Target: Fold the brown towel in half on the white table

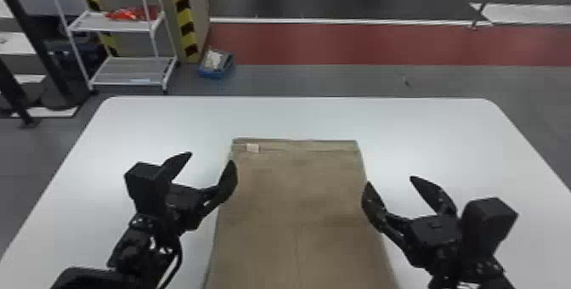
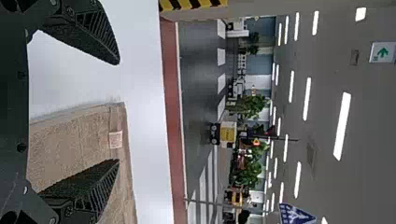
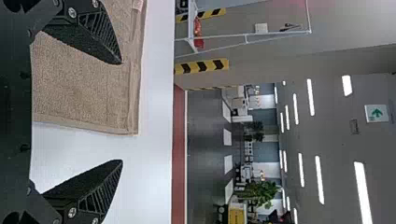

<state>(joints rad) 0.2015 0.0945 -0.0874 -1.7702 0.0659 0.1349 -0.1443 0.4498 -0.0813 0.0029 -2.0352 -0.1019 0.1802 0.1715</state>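
Note:
The brown towel [image 1: 293, 199] lies flat on the white table [image 1: 170, 118], with a small pale tag near its far left corner. My left gripper [image 1: 211, 162] is open over the towel's left edge, one finger on either side of that edge. Open as well, my right gripper [image 1: 391, 181] stands at the towel's right edge. In the left wrist view the left gripper [image 2: 117, 112] has the tagged corner of the towel [image 2: 70, 144] between its spread fingers. The right wrist view shows the right gripper [image 3: 122, 112] spread around the other far corner of the towel [image 3: 84, 84].
Bare table surface lies beyond the towel and on both sides of it. On the floor past the table, a white shelf rack [image 1: 123, 71] and a blue bin [image 1: 216, 65] stand at the back left, beside a pillar with yellow and black stripes.

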